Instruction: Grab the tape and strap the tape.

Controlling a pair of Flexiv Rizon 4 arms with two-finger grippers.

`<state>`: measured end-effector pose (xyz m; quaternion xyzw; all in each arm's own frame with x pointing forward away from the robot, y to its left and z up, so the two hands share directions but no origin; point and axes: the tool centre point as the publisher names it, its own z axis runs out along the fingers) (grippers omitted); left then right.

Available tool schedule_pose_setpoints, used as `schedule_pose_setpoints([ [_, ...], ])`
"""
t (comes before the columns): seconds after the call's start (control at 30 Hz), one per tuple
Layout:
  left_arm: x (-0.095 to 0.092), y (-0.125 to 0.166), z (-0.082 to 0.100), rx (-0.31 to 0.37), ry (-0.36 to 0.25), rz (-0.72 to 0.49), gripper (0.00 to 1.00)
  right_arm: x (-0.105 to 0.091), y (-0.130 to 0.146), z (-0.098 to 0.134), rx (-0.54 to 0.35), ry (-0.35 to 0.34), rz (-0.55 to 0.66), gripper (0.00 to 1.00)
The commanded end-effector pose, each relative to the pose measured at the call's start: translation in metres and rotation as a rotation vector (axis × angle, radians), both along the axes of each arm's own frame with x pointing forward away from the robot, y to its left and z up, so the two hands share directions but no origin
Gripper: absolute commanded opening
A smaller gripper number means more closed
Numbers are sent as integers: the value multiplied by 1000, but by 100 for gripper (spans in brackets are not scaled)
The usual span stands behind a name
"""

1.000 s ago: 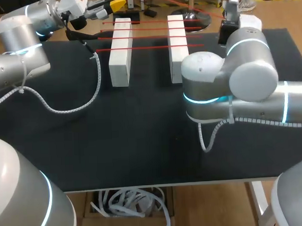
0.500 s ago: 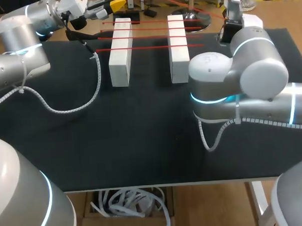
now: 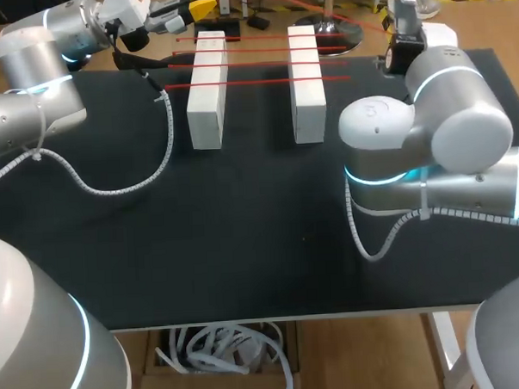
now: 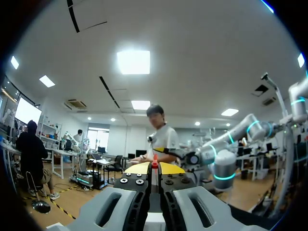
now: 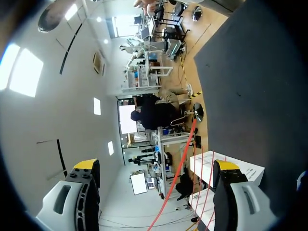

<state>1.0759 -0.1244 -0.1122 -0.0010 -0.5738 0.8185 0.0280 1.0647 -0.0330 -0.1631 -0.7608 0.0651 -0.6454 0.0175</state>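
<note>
As the tape (image 3: 262, 63) looks thin and limp, I'd pinch an end; left jaws clamp it, right jaws apart.

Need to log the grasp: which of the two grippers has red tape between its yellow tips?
The left gripper: its tips pinch a bit of red tape. The right gripper stands wide open, gripping nothing.
</note>
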Motion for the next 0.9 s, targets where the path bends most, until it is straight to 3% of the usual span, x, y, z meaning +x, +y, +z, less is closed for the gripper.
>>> schedule_pose_setpoints([
  [0.03, 1, 0, -1, -1, -1, -3, 0, 3, -3, 3, 15, -17, -4, 100],
  [0.63, 1, 0, -1, -1, -1, -3, 0, 2, 4, 7, 45, -45, -1, 100],
  [0.67, 1, 0, -1, -1, -1, -3, 0, 2, 4, 7, 45, -44, -1, 64],
  [0.73, 1, 0, -1, -1, -1, -3, 0, 1, 4, 6, 43, -41, -5, 27],
  [0.77, 1, 0, -1, -1, -1, -3, 0, 1, 4, 6, 43, -40, -5, 24],
  [0.9, 1, 0, -1, -1, -1, -3, 0, -1, 4, 4, 44, -33, -12, 33],
])
